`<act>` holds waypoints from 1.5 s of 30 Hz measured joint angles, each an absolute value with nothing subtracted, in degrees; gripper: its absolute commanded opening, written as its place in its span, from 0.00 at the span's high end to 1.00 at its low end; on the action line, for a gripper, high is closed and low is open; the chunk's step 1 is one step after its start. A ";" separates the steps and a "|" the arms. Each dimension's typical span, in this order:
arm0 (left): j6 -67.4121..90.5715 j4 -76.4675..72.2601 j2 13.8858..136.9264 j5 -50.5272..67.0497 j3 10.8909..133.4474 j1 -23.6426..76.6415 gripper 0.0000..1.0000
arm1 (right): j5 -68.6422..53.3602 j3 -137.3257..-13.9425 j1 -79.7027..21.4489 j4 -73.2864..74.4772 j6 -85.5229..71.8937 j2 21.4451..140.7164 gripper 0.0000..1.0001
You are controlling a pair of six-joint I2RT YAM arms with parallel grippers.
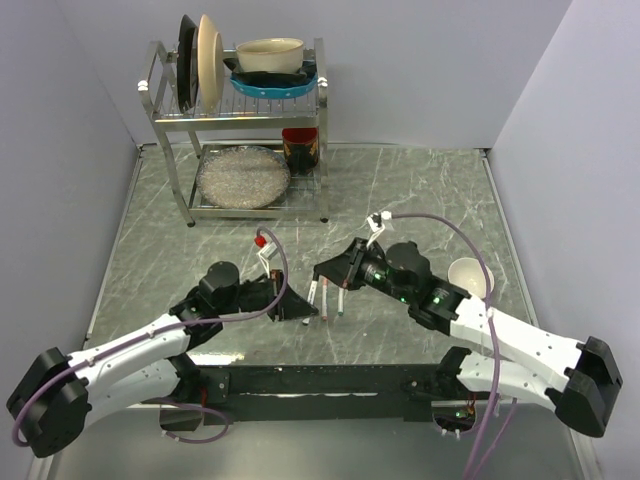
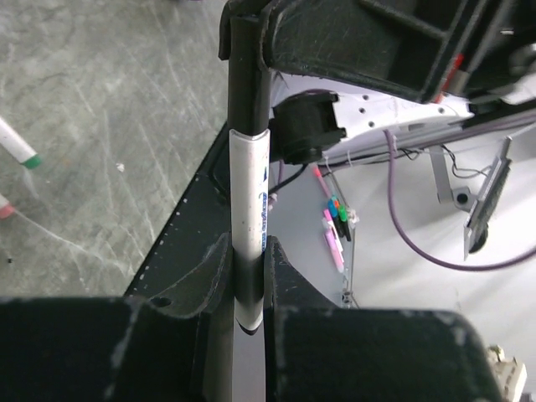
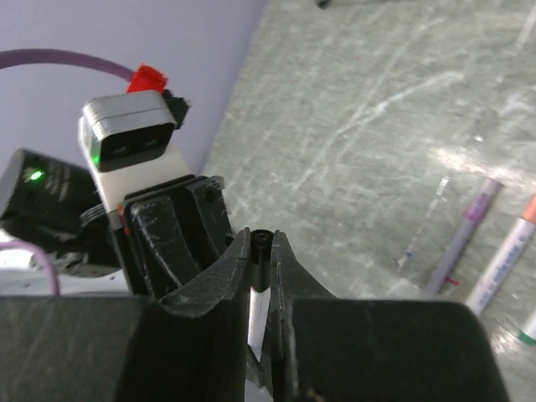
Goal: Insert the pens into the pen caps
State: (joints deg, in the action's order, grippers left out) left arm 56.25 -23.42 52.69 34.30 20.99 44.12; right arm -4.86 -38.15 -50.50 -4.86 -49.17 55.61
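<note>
A dish rack (image 1: pixel 190 118) stands at the back of the worktop (image 1: pixel 430 190), left of centre, with plates (image 1: pixel 200 62) on edge on its upper shelf, a bowl (image 1: pixel 270 53) to their right and a dish (image 1: pixel 243 176) on the lower shelf. Mid-worktop the left pincer (image 1: pixel 308 312) and right pincer (image 1: pixel 321 272) stand tip to tip, a pen (image 2: pixel 249 226) clamped in the left one, the pen cap (image 2: pixel 248 79) on its far end in the right one. Two more pens (image 1: pixel 326 298) lie side by side just right of the left pincer, and a second bowl (image 1: pixel 470 277) sits farther right, beside the right arm (image 1: pixel 520 340).
</note>
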 measured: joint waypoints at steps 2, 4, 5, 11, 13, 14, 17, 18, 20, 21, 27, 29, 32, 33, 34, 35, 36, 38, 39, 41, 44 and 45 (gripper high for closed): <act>56.14 -23.18 51.55 35.00 20.99 44.29 0.99 | -5.85 -35.14 -50.50 -9.23 -50.04 53.36 0.73; 55.31 -22.90 50.04 35.48 20.99 44.34 0.99 | -6.63 -33.82 -50.50 -11.60 -50.76 51.92 0.57; 54.76 -22.74 49.21 35.38 21.12 44.34 0.99 | -7.18 -33.63 -50.59 -12.19 -51.00 51.22 0.53; 48.95 -18.52 44.27 33.85 27.07 43.20 0.99 | -9.28 -38.06 -51.62 -8.05 -50.37 50.22 0.29; 47.27 -17.26 42.81 33.74 28.91 43.22 0.99 | -9.63 -41.67 -51.62 -6.28 -49.63 50.83 0.28; 46.41 -16.62 42.11 33.76 29.69 43.22 0.99 | -9.80 -43.35 -51.62 -5.52 -49.23 51.11 0.27; 44.56 -15.16 40.32 33.78 30.76 43.22 0.99 | -10.66 -47.72 -51.64 -4.51 -47.94 51.62 0.24; 44.14 -14.79 39.83 33.80 30.79 43.22 0.99 | -11.00 -48.75 -51.72 -4.36 -47.46 51.64 0.23; 43.66 -13.80 39.38 33.93 30.79 43.22 0.99 | -11.75 -50.43 -51.86 -3.86 -46.52 51.75 0.23; 43.48 -13.32 39.24 34.11 30.79 43.22 0.99 | -12.05 -51.51 -52.01 -3.33 -46.02 51.94 0.23; 42.65 -11.31 38.81 34.94 30.79 43.22 0.99 | -11.84 -57.30 -52.64 0.54 -43.70 54.85 0.28; 42.61 -11.27 38.46 35.09 30.79 43.22 0.99 | -11.44 -59.90 -52.80 2.70 -42.78 56.69 0.31; 42.50 -11.27 37.98 35.40 30.79 43.22 0.99 | -10.96 -63.46 -53.17 4.84 -41.32 59.75 0.35; 42.46 -11.27 37.91 35.57 30.79 43.22 0.99 | -10.79 -64.20 -53.36 5.52 -40.95 60.55 0.36; 42.44 -11.25 37.85 35.73 30.79 43.22 0.99 | -10.66 -64.77 -53.65 5.93 -40.60 61.28 0.37; 42.41 -11.25 37.85 35.81 30.79 43.22 0.99 | -10.57 -65.04 -53.89 6.15 -40.34 61.71 0.40; 42.41 -11.25 37.82 35.92 30.79 43.22 0.99 | -10.46 -65.39 -54.22 6.63 -40.14 62.17 0.42; 42.41 -11.22 37.67 36.05 30.79 43.22 0.99 | -10.13 -65.67 -54.85 7.09 -39.81 62.85 0.45; 42.39 -11.25 37.54 36.12 30.79 43.22 0.99 | -10.00 -65.67 -55.11 7.29 -39.68 63.07 0.46; 42.39 -11.25 37.28 36.14 30.79 43.22 0.99 | -9.76 -65.67 -55.66 7.88 -39.51 63.26 0.48; 42.41 -11.25 36.99 36.14 30.79 43.22 0.99 | -9.30 -65.67 -56.34 8.14 -39.51 63.26 0.60; 42.41 -11.25 36.95 36.14 30.79 43.22 0.99 | -9.23 -65.67 -56.55 8.16 -39.51 63.26 0.66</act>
State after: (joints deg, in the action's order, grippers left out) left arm 42.41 -11.25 36.95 36.14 30.79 43.22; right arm -9.23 -65.67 -56.55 8.16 -39.51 63.26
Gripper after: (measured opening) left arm 0.162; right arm 0.500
